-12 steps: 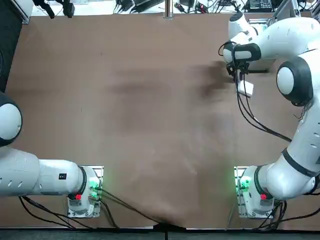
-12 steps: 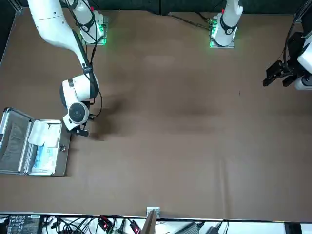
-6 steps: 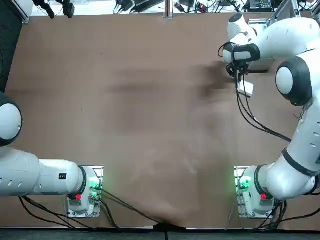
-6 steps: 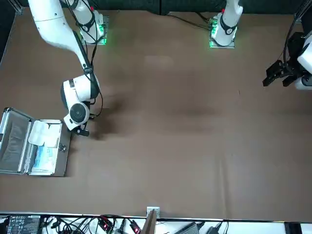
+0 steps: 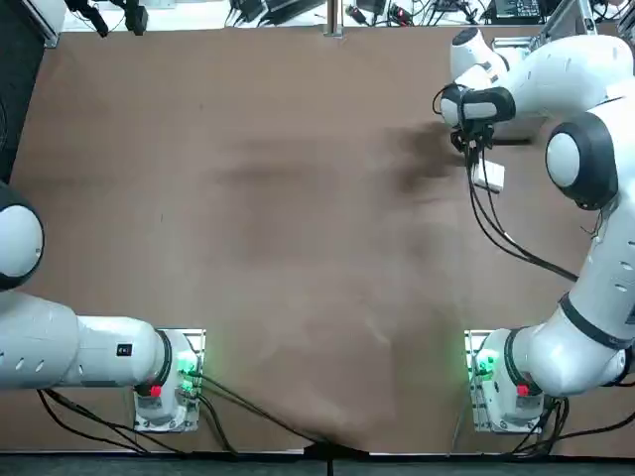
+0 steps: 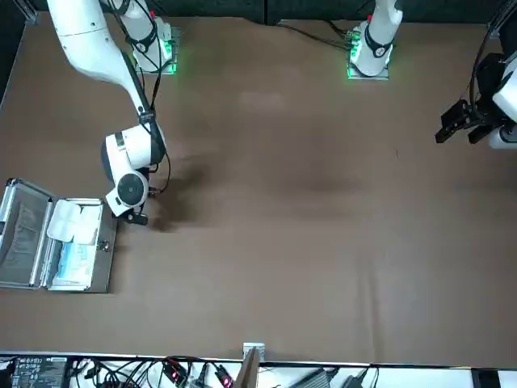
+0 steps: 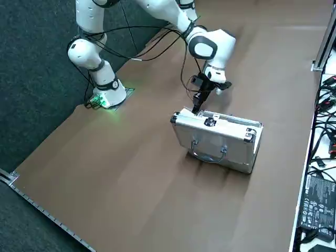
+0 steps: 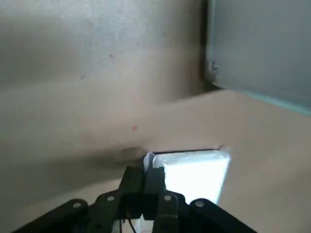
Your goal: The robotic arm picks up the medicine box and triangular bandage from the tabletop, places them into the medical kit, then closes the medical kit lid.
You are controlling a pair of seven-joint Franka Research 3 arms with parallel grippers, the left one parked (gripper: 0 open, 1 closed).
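Note:
The medical kit [image 6: 107,267] lies open at the table's far right corner. Its lid [image 6: 20,234] is tipped back, the handle side [image 7: 220,144] facing the right side camera. The triangular bandage [image 6: 66,220] rests inside on the pale blue lining. My right gripper [image 6: 137,217] [image 7: 196,107] [image 5: 474,151] hangs beside the kit's near corner, over the table. In the wrist view the gripper [image 8: 144,171] is shut with nothing seen between its fingers. The medicine box [image 8: 194,170] [image 5: 488,177] lies on the table just past them, close to the kit's wall [image 8: 257,48].
Black cables [image 5: 496,233] trail from the right wrist across the table toward the right base [image 5: 496,382]. The parked left arm [image 5: 60,347] sits at the near left. Brown tabletop [image 5: 298,218] stretches leftward from the kit.
The right arm has crept a hair to the left. The kit, its lid and the bandage have not moved.

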